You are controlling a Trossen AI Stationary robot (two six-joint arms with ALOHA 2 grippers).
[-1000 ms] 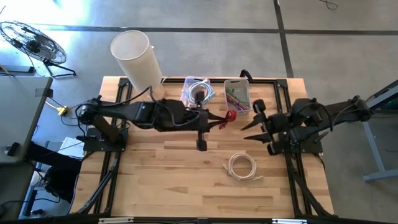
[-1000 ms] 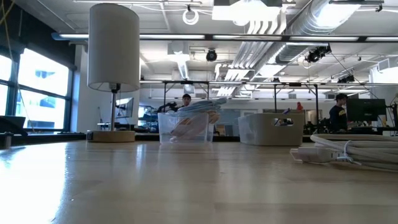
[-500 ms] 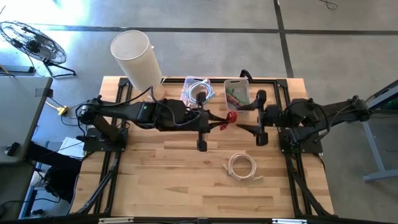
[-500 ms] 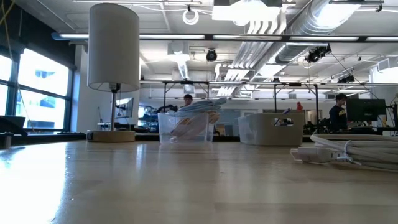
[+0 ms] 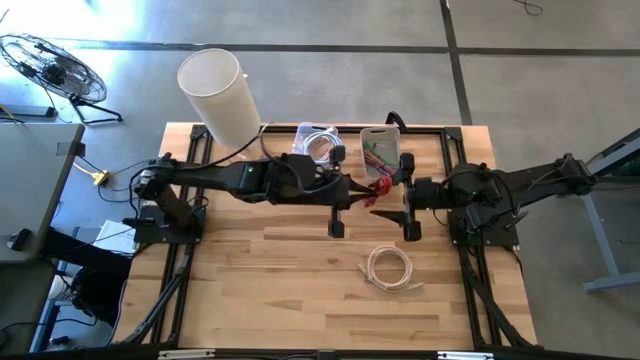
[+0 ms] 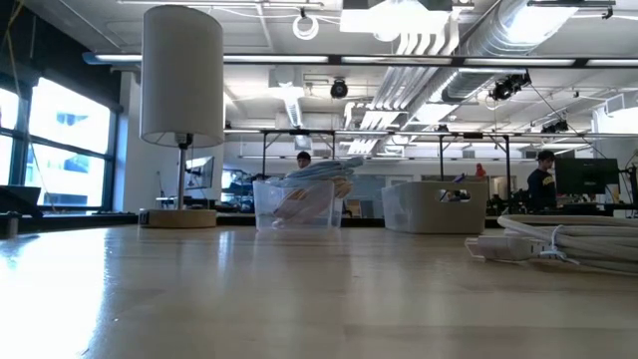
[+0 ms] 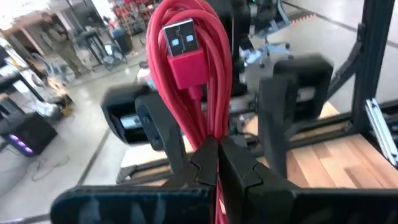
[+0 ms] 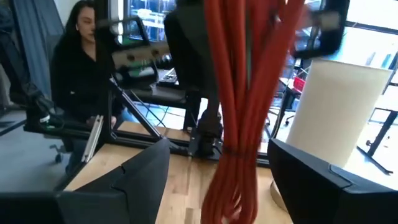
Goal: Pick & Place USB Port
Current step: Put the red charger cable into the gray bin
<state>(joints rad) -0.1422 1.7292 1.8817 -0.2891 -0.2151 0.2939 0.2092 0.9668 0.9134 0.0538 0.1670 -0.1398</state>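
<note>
A wooden table is seen from above, with a tall white lamp at its far left corner. Along the far edge two clear bins are set side by side: one holding pale coiled cables, the other holding coloured ones. A white coiled cable lies loose on the near right part of the table, apart from both arms. In the low view the lamp and both bins are seen across the bare tabletop, and the white coil at the right edge. A seated person in dark clothing is visible beyond the table in the right wrist view. The red USB cable, a bundled coil with its plug uppermost, is held above the middle of the table, in front of the bins. It is gripped by the left pincer, whose fingers are closed tightly on the bundle. Compared with a second ago, the left arm is extended further toward the right, and the right pincer, then half closed and set back, is now opened wider. It is reached in from the right, and the red bundle hangs between its wide fingers without being clasped.
</note>
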